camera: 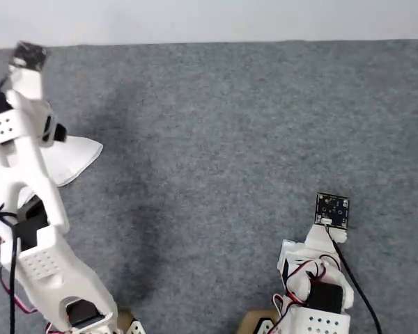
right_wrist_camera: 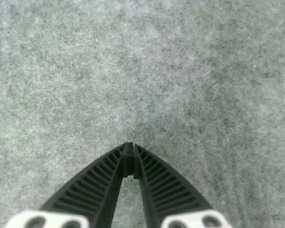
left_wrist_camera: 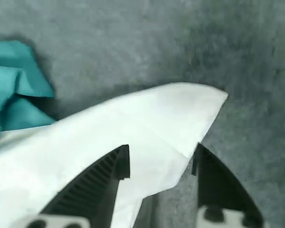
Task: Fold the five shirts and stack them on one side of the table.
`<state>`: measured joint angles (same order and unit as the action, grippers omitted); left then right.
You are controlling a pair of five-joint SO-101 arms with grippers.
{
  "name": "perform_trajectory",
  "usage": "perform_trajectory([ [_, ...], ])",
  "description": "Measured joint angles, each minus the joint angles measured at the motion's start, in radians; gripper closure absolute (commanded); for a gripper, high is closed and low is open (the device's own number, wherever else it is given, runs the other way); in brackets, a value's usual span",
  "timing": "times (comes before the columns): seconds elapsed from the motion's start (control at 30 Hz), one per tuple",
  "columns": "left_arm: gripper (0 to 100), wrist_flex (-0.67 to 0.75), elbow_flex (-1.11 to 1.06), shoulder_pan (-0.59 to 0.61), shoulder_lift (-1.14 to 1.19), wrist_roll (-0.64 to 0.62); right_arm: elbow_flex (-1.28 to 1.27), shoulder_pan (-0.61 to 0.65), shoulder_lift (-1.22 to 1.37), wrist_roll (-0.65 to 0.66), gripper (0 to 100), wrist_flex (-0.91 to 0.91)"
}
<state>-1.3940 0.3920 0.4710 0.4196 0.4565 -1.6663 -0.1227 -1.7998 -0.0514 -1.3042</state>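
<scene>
A grey, felt-like fabric counter (camera: 230, 139) spreads across the whole scene, its nap finely speckled. Along the counter's far edge runs a plain pale wall (camera: 230, 21). Soft, even light leaves a dim shadow on the counter's left part.

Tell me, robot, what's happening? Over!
Left gripper open astride white shirt. Right gripper shut over grey mat. Teal shirt bunched beside white shirt.
</scene>
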Motion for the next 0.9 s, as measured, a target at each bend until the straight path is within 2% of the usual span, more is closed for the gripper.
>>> perform_trajectory([
  [0.33,77,0.236,-0.304,0.000,0.000,0.072,0.000,0.000,0.000,0.000,98.7,0.000],
  [0.7,78,0.374,-0.334,0.000,0.149,0.075,0.000,0.000,0.000,0.000,98.7,0.000],
  [0.9,99,0.376,-0.331,-0.014,0.163,0.078,0.000,0.000,0.000,0.000,98.7,0.000],
])
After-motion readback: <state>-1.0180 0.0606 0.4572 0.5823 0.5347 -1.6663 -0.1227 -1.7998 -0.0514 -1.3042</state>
